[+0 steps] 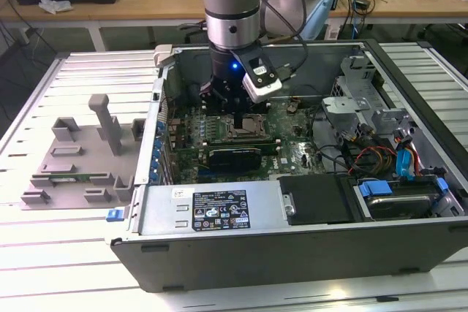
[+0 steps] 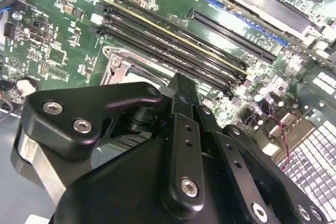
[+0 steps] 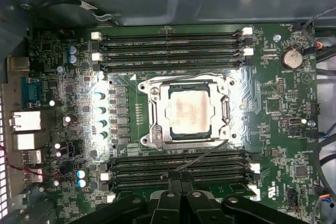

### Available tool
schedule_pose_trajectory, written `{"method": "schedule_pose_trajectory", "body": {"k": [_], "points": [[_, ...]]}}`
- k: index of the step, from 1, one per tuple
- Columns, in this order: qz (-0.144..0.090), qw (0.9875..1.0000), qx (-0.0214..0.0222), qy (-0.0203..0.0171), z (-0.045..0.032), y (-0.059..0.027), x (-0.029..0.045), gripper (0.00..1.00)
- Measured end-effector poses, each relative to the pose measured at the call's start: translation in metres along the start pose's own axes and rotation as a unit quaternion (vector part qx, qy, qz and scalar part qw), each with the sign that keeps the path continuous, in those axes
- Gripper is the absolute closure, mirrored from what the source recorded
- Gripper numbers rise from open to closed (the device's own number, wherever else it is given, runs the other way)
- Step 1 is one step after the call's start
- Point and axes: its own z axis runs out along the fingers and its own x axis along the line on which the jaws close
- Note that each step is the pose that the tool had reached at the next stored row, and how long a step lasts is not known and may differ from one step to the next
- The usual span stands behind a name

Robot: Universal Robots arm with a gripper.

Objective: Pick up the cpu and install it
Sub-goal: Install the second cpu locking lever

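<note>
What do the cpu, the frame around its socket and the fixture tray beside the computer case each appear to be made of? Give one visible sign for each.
The cpu: apparently metal on top, pale and matt silvery, catching the light softly.
The socket frame: likely bare steel, bright grey with glints and screw heads.
The fixture tray: probably plastic, uniform dull grey, blocky moulded shapes without shine.

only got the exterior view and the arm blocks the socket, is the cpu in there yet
Observer: Yes. In the first wrist view the cpu lies flat inside the socket frame, metal top up.
Operator: so the gripper isn't carrying it
Observer: No. There the gripper shows apart from the cpu, in front of the bank of memory slots beside the socket.
</note>
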Motion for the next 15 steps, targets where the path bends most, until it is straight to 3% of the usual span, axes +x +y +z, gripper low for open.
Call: {"method": "schedule_pose_trajectory", "body": {"k": [7,12,15], "points": [[-0.007,1.0000,-0.0006,0.0009,0.0147,0.0030,0.0012,0.89],[-0.008,1.0000,-0.0006,0.0013,0.0311,0.0025,0.0120,0.89],[-0.008,0.9999,0.0006,0.0075,0.0342,0.0026,0.0121,0.89]]}}
